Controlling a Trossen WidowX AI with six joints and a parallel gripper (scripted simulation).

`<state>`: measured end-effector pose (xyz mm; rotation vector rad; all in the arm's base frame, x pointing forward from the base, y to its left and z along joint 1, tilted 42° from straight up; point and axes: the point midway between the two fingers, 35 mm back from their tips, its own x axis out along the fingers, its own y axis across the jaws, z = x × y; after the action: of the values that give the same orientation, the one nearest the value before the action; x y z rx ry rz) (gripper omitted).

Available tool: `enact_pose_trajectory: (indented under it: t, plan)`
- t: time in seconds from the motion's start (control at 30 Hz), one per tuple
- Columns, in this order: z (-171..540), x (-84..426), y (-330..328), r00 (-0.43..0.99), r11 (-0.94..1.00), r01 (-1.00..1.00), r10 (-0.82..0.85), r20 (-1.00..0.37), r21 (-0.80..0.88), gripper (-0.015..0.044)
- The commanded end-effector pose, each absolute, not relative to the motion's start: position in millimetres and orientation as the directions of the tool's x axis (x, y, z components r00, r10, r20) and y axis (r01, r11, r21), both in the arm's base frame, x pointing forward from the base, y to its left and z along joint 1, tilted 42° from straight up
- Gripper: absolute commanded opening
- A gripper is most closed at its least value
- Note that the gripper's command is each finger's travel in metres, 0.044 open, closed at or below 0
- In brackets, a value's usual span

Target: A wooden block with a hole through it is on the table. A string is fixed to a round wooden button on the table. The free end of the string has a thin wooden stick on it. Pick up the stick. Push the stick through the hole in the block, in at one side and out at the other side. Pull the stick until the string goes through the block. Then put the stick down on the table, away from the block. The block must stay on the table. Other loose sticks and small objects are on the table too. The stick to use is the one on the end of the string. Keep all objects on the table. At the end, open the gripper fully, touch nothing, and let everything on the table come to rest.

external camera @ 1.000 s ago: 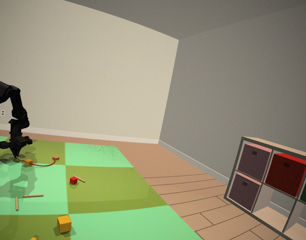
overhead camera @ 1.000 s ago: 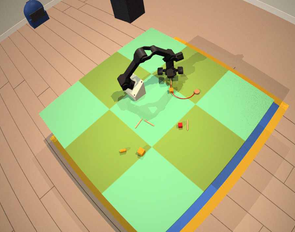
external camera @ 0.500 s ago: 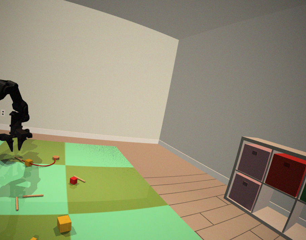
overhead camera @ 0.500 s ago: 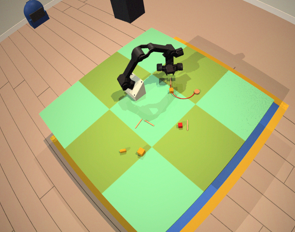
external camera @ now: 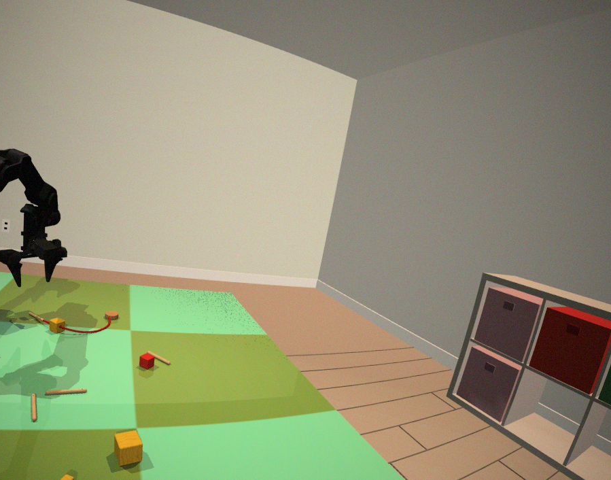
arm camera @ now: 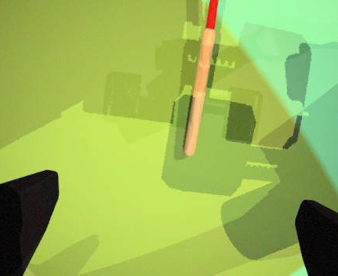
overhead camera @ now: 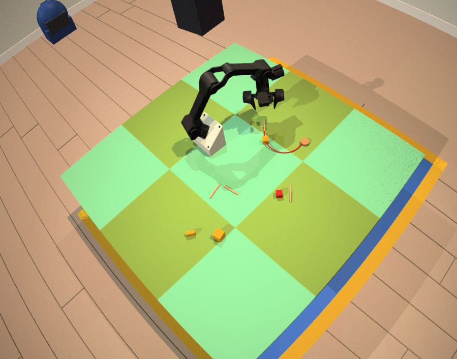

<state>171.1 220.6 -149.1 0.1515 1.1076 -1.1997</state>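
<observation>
My gripper is wide open and empty, above the mat on the far side of the stick. The string's stick lies on the mat beyond the small orange block, a short way clear of it. The red string runs from the round button in a curve to the block and shows again on the other side, joined to the stick. The hole itself is hidden. The block sits on the mat.
Two loose sticks lie nearer the top and exterior views. A red cube sits beside another loose stick. A larger orange cube and a small orange piece are farther from the arm.
</observation>
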Motion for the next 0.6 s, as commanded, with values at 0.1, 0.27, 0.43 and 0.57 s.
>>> enact_pose_trajectory:
  t: [0.1, 0.27, 0.43, 0.57]
  plan:
    - [-143.6, 173.8, 228.0, -0.05, 0.428, 0.8, -0.651, -0.758, -0.421, 0.044]
    - [-140.9, 175.4, 231.3, -0.046, 0.433, 0.802, -0.643, -0.765, -0.412, 0.044]
    - [-140.9, 175.4, 231.3, -0.046, 0.433, 0.802, -0.643, -0.765, -0.412, 0.044]
    - [-140.9, 175.4, 231.3, -0.046, 0.433, 0.802, -0.643, -0.765, -0.412, 0.044]
